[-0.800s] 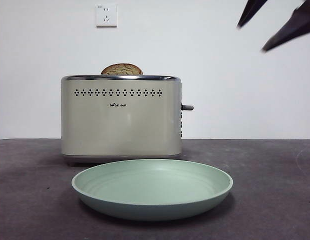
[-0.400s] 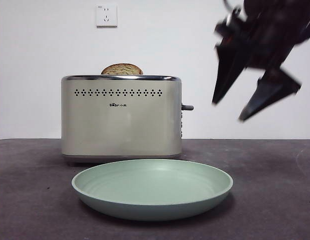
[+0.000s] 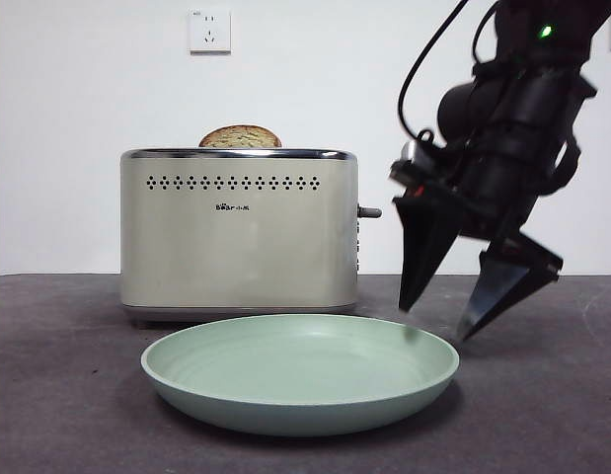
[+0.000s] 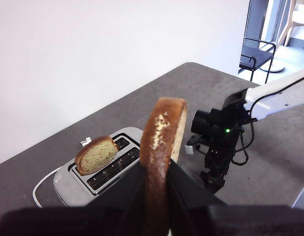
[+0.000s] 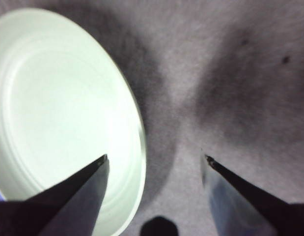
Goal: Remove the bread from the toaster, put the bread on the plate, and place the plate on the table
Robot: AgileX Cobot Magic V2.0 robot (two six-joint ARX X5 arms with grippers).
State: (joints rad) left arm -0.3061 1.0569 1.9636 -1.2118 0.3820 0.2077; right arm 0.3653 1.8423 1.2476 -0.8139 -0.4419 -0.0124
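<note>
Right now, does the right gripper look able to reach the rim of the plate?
Probably yes. The right gripper hangs open just above the plate, one jaw over the plate and the other over the table, and nothing lies between.

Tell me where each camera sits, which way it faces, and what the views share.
Front: low, at table height, looking level at plate and toaster with the other slice; right gripper, jaws open, at the plate's rim.
Left wrist: high, looking down on the toaster; left gripper shut on bread.
Right wrist: looking down; its open jaws stand either side of the plate's rim.
Shared: front and left wrist both show toaster and right gripper.
</note>
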